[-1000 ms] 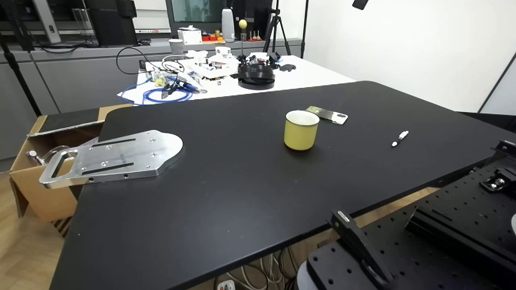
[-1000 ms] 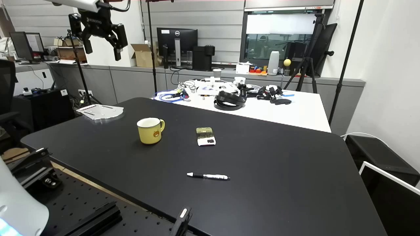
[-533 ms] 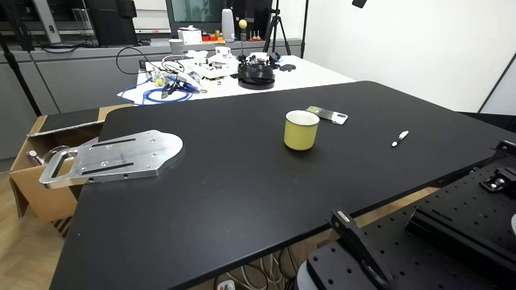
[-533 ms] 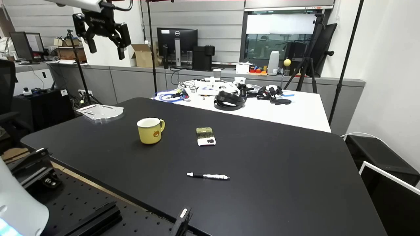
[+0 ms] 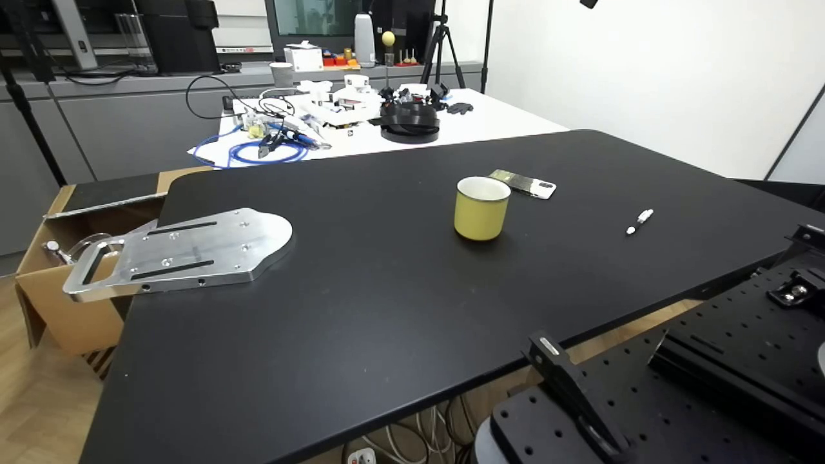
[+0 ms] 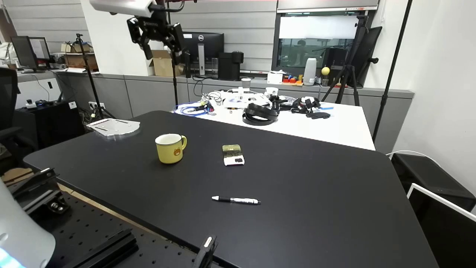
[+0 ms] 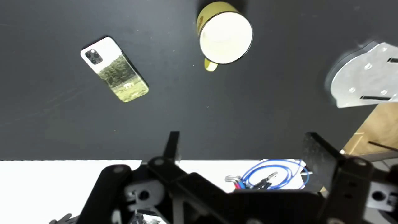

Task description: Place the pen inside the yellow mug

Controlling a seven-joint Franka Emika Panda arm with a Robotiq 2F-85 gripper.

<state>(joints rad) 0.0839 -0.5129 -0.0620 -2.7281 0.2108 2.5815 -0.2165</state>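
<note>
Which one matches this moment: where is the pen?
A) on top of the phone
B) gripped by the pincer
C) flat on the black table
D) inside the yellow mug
C: in both exterior views the pen lies on the black table, apart from the yellow mug, while the pincer stands open.

A round DELL badge (image 6: 200, 38) is spotted in an exterior view, carried on the back of the dark monitor (image 6: 214, 50)! And along the barrel of the pen (image 6: 243, 200), dark print is picked up, too small to be read, like the tiny marks on the window blind's rail (image 6: 357, 8).
</note>
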